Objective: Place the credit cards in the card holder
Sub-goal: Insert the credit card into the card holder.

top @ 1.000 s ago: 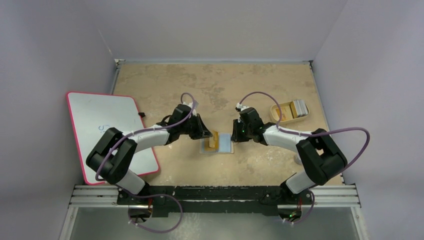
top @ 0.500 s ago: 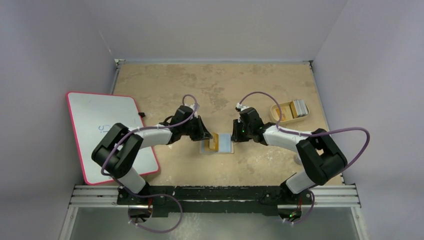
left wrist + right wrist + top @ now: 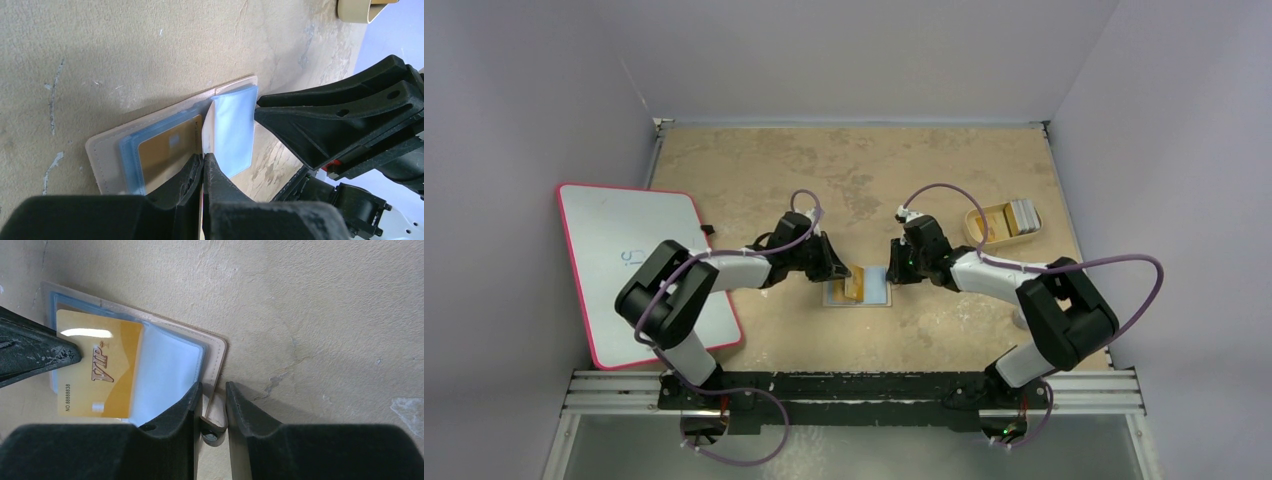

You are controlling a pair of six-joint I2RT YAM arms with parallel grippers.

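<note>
Left claw (image 3: 204, 159) pinches gold card (image 3: 100, 365) over card holder (image 3: 216, 347) — right claw (image 3: 213, 390) clamps its edge — tray (image 3: 354, 11) beyond.

left wrist: gold card (image 3: 167, 149) near end hidden under left jaws | tray (image 3: 356, 8) cut off by top edge | right wrist: card holder (image 3: 170, 365) near edge partly hidden between right jaws | top external: stacked cards (image 3: 1024, 212) too small to count
</note>
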